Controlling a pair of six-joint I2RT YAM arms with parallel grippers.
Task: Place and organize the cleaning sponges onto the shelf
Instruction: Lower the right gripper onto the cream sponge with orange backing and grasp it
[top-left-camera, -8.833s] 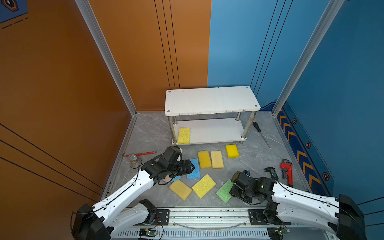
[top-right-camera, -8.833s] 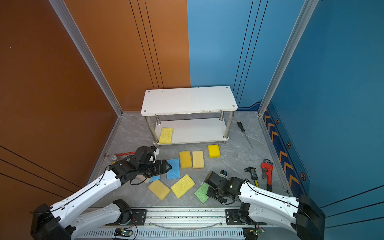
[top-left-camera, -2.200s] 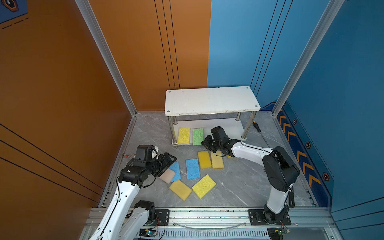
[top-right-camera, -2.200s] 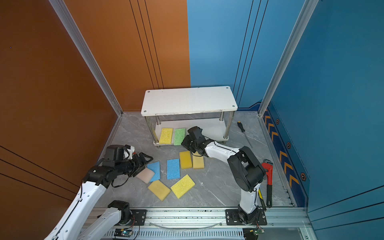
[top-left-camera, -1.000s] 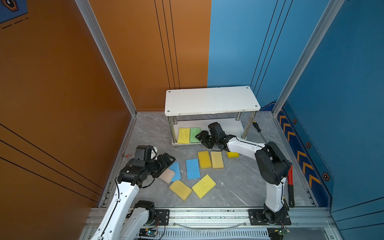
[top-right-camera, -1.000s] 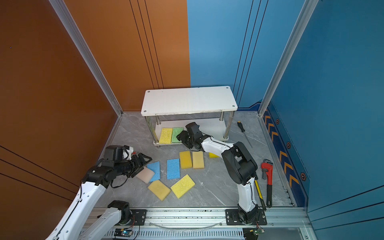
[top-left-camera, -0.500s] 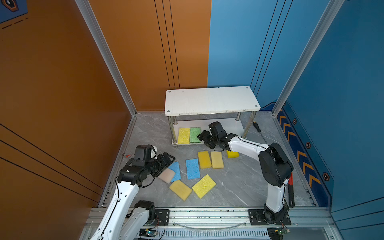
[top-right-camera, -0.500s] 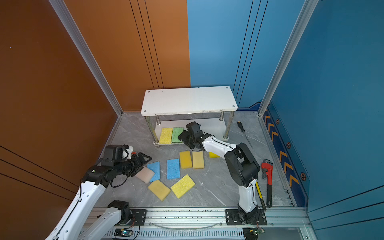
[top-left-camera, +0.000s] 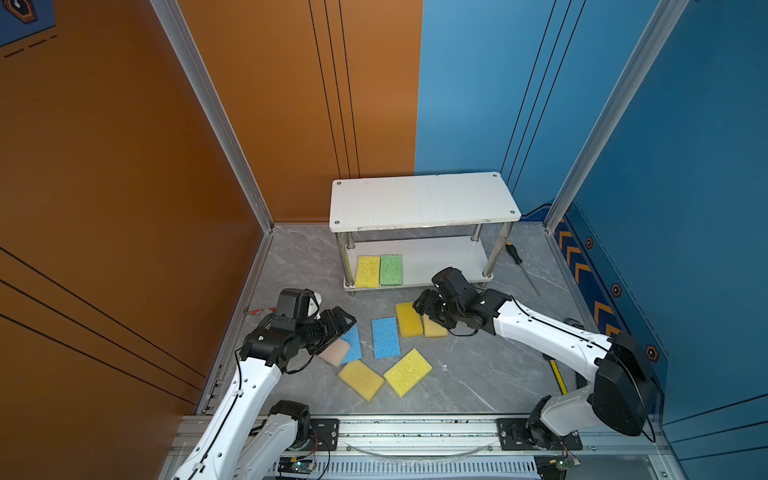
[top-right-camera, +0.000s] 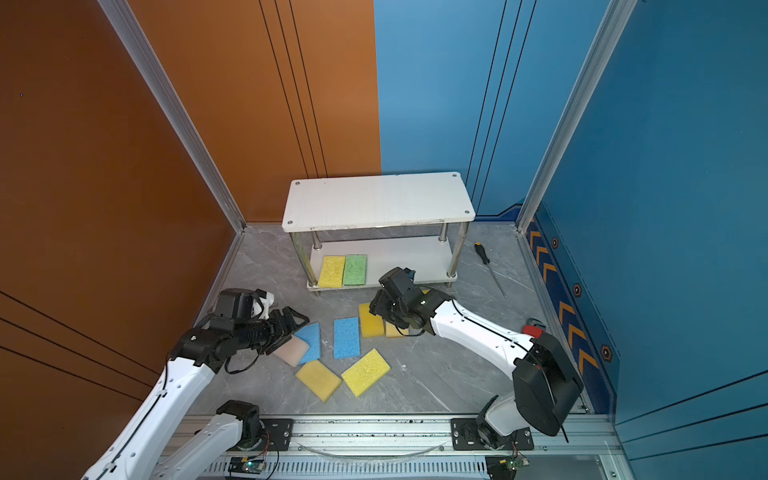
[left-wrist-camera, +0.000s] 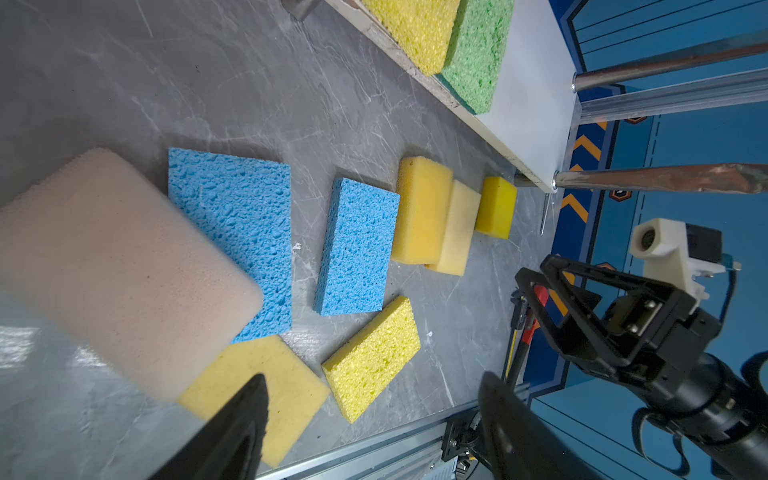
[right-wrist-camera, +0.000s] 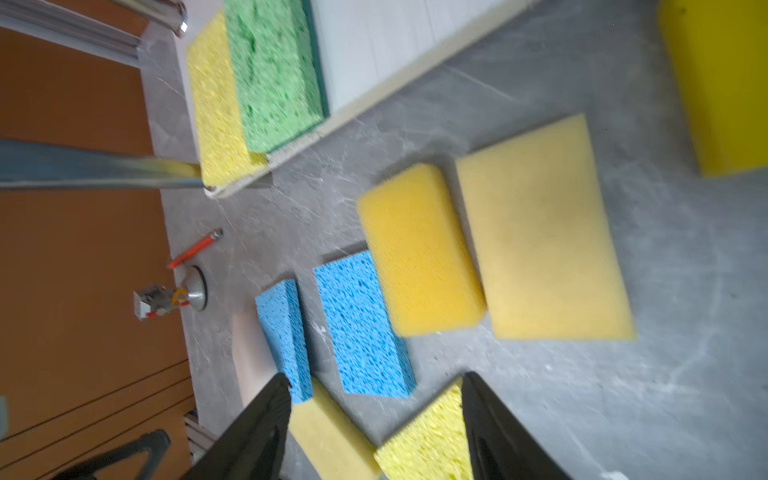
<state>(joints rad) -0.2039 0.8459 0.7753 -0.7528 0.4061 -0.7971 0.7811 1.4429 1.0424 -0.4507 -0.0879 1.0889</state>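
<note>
Right wrist view shows the right gripper (right-wrist-camera: 374, 376) spread wide and empty, so it looks ready to grab the yellow sponge (right-wrist-camera: 419, 249) mid-frame for the shelf (right-wrist-camera: 374, 41).

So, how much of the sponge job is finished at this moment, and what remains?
Done: a yellow sponge and a green sponge lie side by side on the lower board of the shelf. In hand: nothing; the left gripper and the right gripper are open and empty above the floor. Left: eight sponges on the floor, such as the whitish-pink sponge and the pale tan sponge.
</note>
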